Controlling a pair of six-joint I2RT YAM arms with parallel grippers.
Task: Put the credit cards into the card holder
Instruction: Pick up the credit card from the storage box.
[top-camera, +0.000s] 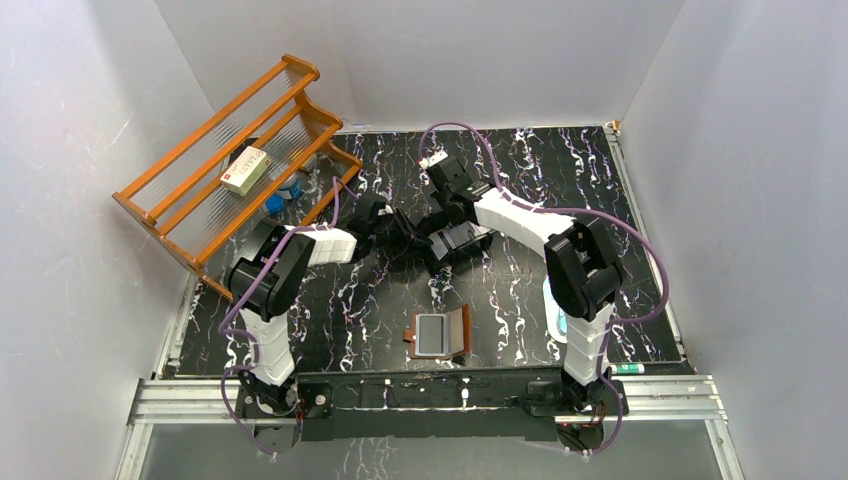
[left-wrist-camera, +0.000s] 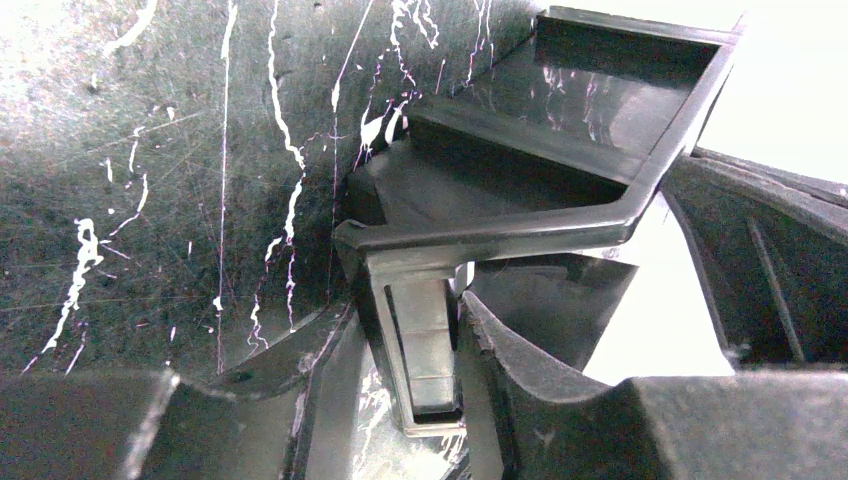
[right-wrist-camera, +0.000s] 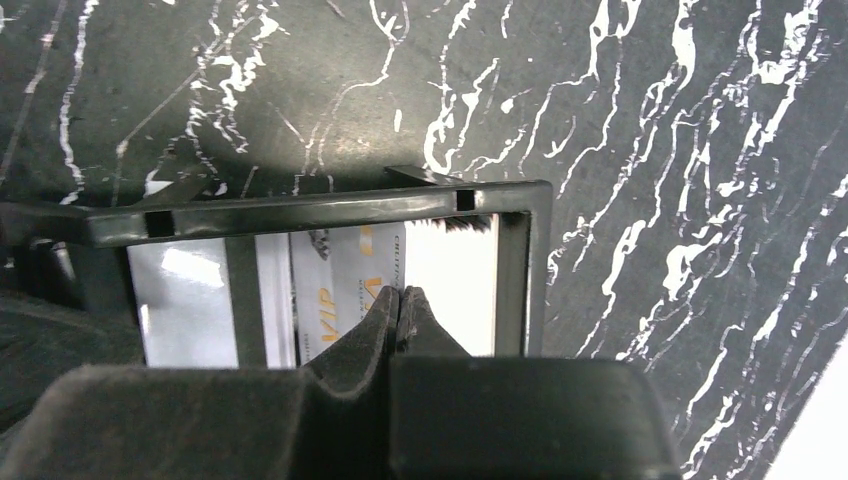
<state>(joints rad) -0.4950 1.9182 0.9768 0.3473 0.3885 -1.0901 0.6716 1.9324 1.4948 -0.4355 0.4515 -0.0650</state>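
Reaching right end effector (right-wrist-camera: 400, 305): fingers pressed together, tips down inside the black tray (right-wrist-camera: 320, 210), right over the credit cards (right-wrist-camera: 345, 280). Can't tell if a card edge is pinched.
left end effector (left-wrist-camera: 420, 390): fingers straddle the tray's corner wall. One pad is against it, table shows past the other — can't tell if it's clamped.
credit cards: a gold VIP one with pale ones on either side, flat on the tray floor. A grey card (top-camera: 432, 333) looks already seated in the card holder.
card holder (top-camera: 462, 330): open flat on the table (right-wrist-camera: 650, 200), near the arm bases, well apart from the tray.
risk 1: flat card, closed tips — likely to skid across the floor instead of lifting.
risk 2: tray rim sits close around the fingers, so a snag would drag the tray if the left hold is loose.
risk 3: two cards lifting stuck together.
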